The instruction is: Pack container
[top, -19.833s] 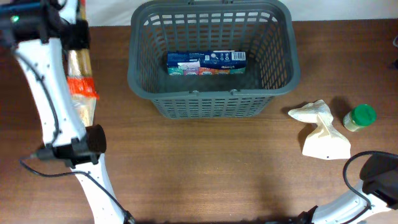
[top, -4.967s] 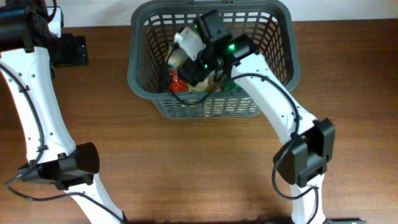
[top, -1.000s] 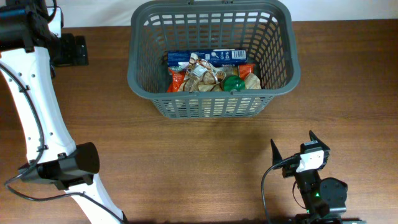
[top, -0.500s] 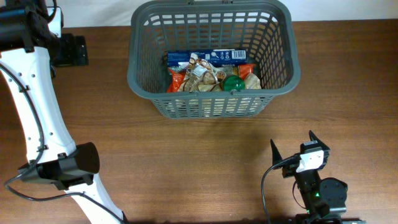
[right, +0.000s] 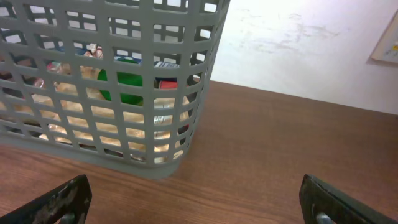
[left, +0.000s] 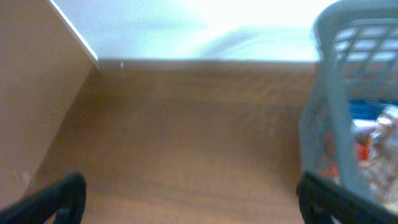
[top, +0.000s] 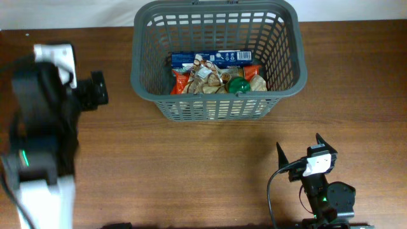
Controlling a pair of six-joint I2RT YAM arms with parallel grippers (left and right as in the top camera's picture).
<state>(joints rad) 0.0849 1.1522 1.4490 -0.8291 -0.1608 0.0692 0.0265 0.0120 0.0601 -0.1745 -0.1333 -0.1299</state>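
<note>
The dark grey container (top: 135, 71) stands at the back middle of the table. Inside lie a blue box (top: 213, 58), snack bags (top: 205, 80) and a green-lidded jar (top: 240, 84). My right gripper (top: 298, 144) rests low near the front right, open and empty, well short of the container. In the right wrist view its fingers (right: 57, 200) stand wide apart before the lattice wall (right: 93, 152). My left gripper (left: 193, 210) is open over bare wood, with the container's rim (left: 323, 25) at its right. In the overhead view the left arm (top: 39, 121) is a blur at the left.
A white wall (left: 205, 28) runs behind the table's far edge. A brown panel (left: 31, 93) stands at the left of the left wrist view. Bare wood (top: 191, 165) lies between the container and the front edge.
The left arm has swung towards the front and is blurred by motion. The right arm has moved and come lower, and the snack bags and jar are now in the container.
</note>
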